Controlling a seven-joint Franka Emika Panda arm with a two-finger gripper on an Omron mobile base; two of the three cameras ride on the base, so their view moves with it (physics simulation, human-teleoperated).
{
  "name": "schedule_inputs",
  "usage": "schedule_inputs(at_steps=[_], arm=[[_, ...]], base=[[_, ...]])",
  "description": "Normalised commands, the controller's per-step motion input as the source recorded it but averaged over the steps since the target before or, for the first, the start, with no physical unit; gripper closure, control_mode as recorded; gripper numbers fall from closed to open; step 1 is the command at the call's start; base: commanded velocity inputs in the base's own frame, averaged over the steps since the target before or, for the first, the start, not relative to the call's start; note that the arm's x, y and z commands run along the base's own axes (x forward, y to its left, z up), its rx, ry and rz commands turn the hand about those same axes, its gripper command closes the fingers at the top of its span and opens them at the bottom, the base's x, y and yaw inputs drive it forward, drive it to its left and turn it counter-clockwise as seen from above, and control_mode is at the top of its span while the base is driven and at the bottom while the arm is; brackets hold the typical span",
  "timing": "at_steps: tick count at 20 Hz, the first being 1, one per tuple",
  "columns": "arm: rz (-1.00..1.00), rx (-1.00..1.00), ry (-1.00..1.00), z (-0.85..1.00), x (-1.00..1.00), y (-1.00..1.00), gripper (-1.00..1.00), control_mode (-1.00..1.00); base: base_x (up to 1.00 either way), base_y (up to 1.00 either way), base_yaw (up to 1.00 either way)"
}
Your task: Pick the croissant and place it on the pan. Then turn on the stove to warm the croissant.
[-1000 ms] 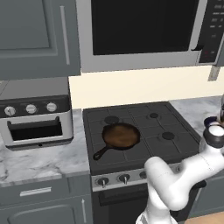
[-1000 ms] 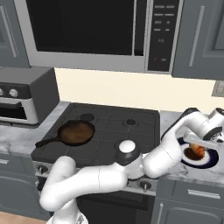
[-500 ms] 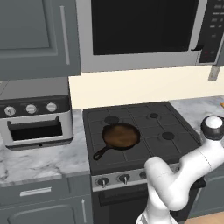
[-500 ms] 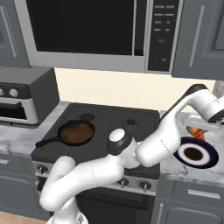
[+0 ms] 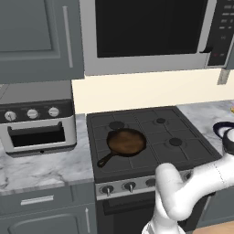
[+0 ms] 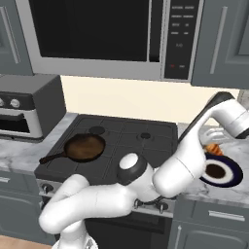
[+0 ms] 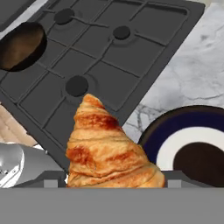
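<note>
Above plate (image 6: 228, 176), right of stove (image 5: 151, 137), croissant (image 7: 107, 148) is held pinched in gripper (image 6: 214, 146). Pan (image 6: 85, 147) is seen well apart, far-left burner. Risk judged: pastry crushed or dropped mid-carry if grip is loosened.

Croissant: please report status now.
Gripper shut on croissant, lifted off plate. Pan empty on stove. Nothing blocking the pan.
</note>
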Motion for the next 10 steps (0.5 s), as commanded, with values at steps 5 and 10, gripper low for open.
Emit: schedule_inputs(at_steps=[5,10], arm=[[0.15,-0.23,-0.38,-0.87,-0.81,1.00,1.00,-1.00],[0.09,-0.24,-0.29,-0.58,-0.90,1.00,1.00,-1.00]], base=[[0.00,0.00,0.00],[0.00,0.00,0.00]])
